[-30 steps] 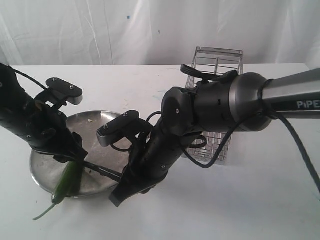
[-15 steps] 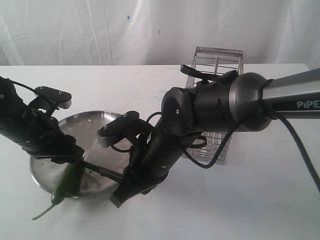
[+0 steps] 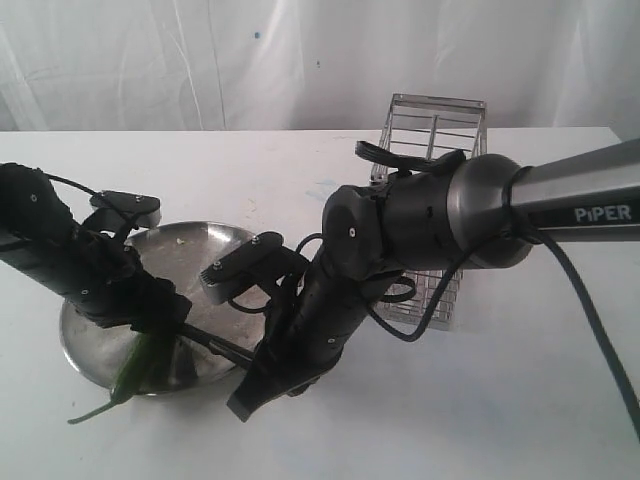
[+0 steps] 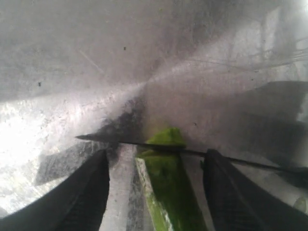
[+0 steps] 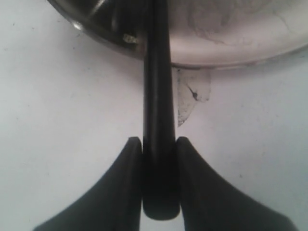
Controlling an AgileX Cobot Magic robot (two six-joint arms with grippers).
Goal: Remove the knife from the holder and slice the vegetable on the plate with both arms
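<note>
The steel plate (image 3: 190, 245) sits on the white table at the left. The green vegetable (image 3: 128, 375) lies over its near rim, stem hanging out onto the table. My left gripper (image 3: 158, 322) is low over the plate and open, its fingers (image 4: 82, 192) on either side of the vegetable (image 4: 168, 187). The thin dark blade of the knife (image 4: 110, 139) lies across the vegetable's cut end. My right gripper (image 3: 252, 392) is shut on the knife (image 3: 215, 348) by its black handle (image 5: 158, 120), just outside the plate rim (image 5: 231, 57).
The wire holder (image 3: 432, 125) stands at the back right, partly hidden by the right arm's bulky joints (image 3: 420, 215). A white curtain closes off the back. A small pale scrap (image 5: 192, 94) lies on the table beside the plate.
My left arm has dropped lower over the plate. The right arm has sunk slightly with the knife. The vegetable's stem has swung a little.
</note>
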